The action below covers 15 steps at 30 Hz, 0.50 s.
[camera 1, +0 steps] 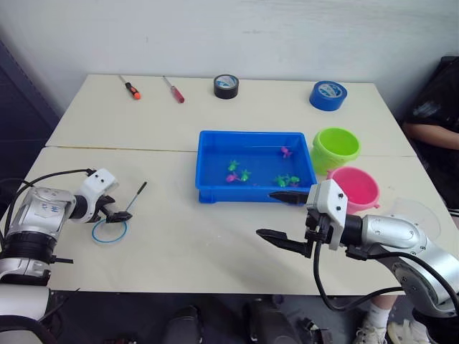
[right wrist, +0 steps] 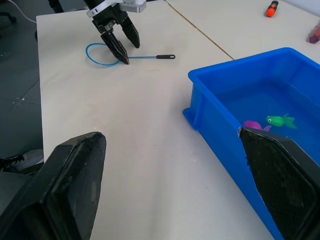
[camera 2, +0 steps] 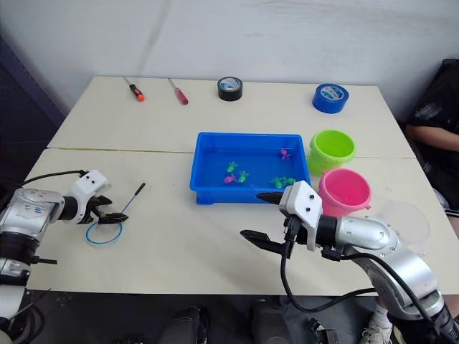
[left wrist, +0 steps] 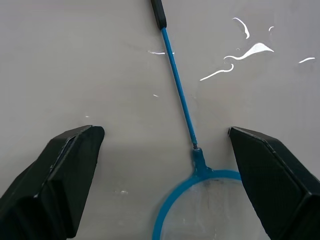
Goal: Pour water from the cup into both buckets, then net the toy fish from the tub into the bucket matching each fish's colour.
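The net lies flat on the table at the left, its blue hoop [camera 1: 109, 231] nearest me and its thin handle [left wrist: 180, 95] pointing away. My left gripper [camera 1: 116, 213] is open and low over the net, its fingers straddling the spot where handle meets hoop. The blue tub [camera 1: 229, 193] holds water and several toy fish [camera 1: 237, 172], green and pink. To its right stand the green bucket [camera 1: 336, 147] and the pink bucket [camera 1: 353, 188]. The clear cup [camera 2: 403, 218] stands at the far right. My right gripper [camera 1: 281, 217] hangs open in front of the tub, holding nothing.
Two screwdrivers [camera 1: 130, 89] [camera 1: 175, 91], a black tape roll [camera 1: 226, 86] and a blue tape roll [camera 1: 328, 95] lie along the far edge. A seam [camera 1: 122, 148] joins the two tabletops. A person [camera 1: 434, 122] sits at the right edge.
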Motion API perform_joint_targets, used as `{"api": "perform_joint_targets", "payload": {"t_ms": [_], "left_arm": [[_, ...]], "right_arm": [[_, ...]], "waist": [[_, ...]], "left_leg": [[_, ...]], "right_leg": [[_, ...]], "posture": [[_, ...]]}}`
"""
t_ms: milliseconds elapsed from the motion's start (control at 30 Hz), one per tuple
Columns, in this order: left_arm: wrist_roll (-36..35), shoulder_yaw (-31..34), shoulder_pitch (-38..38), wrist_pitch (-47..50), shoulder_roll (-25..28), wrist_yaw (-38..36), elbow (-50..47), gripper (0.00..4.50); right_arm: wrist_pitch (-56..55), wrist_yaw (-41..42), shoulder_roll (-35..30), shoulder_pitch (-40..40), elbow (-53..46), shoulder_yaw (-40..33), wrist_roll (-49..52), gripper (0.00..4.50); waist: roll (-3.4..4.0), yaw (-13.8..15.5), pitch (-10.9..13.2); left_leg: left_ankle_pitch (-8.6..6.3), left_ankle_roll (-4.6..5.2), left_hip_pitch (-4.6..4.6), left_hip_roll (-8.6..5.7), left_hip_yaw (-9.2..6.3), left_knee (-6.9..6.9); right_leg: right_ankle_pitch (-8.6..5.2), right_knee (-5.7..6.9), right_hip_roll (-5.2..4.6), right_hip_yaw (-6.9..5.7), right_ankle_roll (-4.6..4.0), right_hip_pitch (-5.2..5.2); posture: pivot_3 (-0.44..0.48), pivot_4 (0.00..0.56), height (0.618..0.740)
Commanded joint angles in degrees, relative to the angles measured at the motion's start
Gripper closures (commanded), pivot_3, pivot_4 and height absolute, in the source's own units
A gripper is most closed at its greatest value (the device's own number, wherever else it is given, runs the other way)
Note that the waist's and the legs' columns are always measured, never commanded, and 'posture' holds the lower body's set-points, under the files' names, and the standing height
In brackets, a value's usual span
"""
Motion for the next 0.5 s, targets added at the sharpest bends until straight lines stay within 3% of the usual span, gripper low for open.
{"api": "perform_joint_targets", "payload": {"t_ms": [33, 200, 333, 367, 500], "left_arm": [[1.71, 0.23, -1.77, -1.11, -2.37, 2.91, 4.12, 1.77], [0.98, 0.61, -3.21, -0.03, -4.47, 1.59, 5.56, 4.0], [0.36, 1.51, -2.91, 0.62, -4.85, 0.94, 5.47, 4.0], [0.3, 1.87, -2.73, 0.3, -4.89, 0.93, 5.43, 4.48], [-0.34, 2.71, -2.02, -0.36, -4.59, -0.55, 3.86, 4.48]], "right_arm": [[-0.27, -0.61, -0.28, 0.28, -2.65, -2.23, 0.6, 0.0], [-0.24, -1.01, -0.45, 0.69, -2.87, -2.57, 0.51, 0.0], [0.11, -1.38, -0.32, 0.64, -3.19, -2.81, 0.75, 0.0], [0.12, -1.37, -0.4, 0.72, -3.27, -2.82, 0.71, 0.0], [0.98, -0.81, -1.14, 1.11, -3.33, -3.3, 1.4, 0.0]], "waist": [[0.0, 0.35, 0.0], [0.0, 1.01, 0.0], [0.01, 1.39, 0.0], [0.01, 1.45, 0.0], [0.0, 1.54, 0.0]], "left_leg": [[0.01, 0.0, 0.05, 0.0, 0.0, 0.01], [0.04, 0.01, 0.1, -0.02, 0.0, 0.06], [0.05, 0.0, 0.11, -0.04, 0.0, 0.07], [0.05, 0.0, 0.11, -0.04, 0.01, 0.07], [0.04, 0.0, 0.11, -0.04, 0.01, 0.07]], "right_leg": [[0.0, 0.05, 0.0, 0.01, 0.0, 0.0], [0.0, 0.21, 0.0, 0.01, 0.0, 0.04], [0.0, 0.25, -0.02, 0.01, 0.0, 0.04], [0.0, 0.25, -0.02, 0.01, 0.0, 0.03], [0.0, 0.25, -0.02, 0.01, 0.0, 0.03]], "posture": [[0.0, 0.15, 0.74], [0.0, 0.15, 0.74], [0.0, 0.15, 0.74], [0.0, 0.15, 0.74], [0.0, 0.15, 0.74]]}}
